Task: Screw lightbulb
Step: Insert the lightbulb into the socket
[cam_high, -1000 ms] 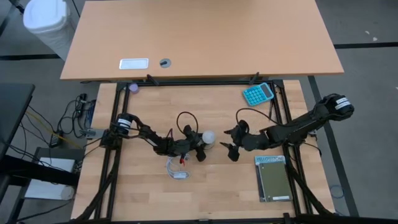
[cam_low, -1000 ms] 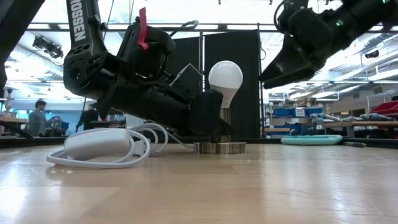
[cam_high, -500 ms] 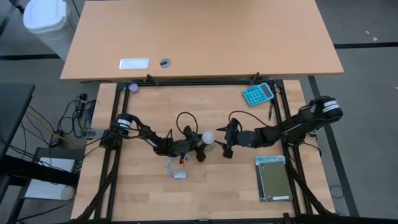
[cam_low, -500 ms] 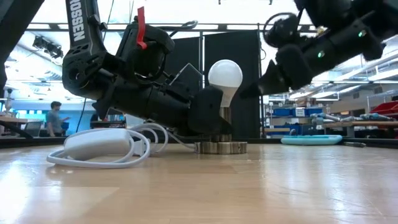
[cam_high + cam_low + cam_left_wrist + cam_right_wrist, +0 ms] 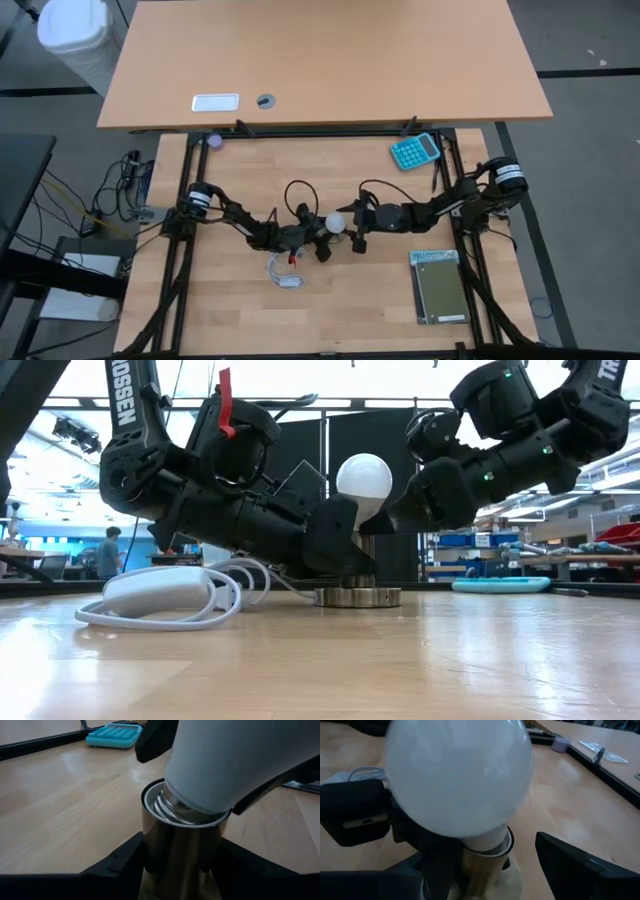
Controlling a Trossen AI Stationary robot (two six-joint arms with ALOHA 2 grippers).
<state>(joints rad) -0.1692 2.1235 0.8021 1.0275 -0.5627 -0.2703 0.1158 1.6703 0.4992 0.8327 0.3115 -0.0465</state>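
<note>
High view: the lightbulb [image 5: 337, 222] stands at mid-table, between the left gripper [image 5: 318, 243] and the right gripper [image 5: 356, 231]. Both are close in; the right one reaches it from the side of the teal calculator [image 5: 415, 151].

Low view: the bulb's long axis is near vertical, tilted slightly, over the round metal socket base [image 5: 357, 596]. The left gripper is clenched on the socket stem, just below the bulb. The right gripper's tips are at the globe — contact cannot be confirmed. A coiled white cable [image 5: 165, 596] lies beside.

Left wrist view: the bulb's ribbed silvery screw base [image 5: 172, 810] sits partly inside the socket collar, threads exposed.

Right wrist view: the globe — smooth, matte white — sits between the parted fingers [image 5: 580, 865], ready for a twist about its axis.
</note>
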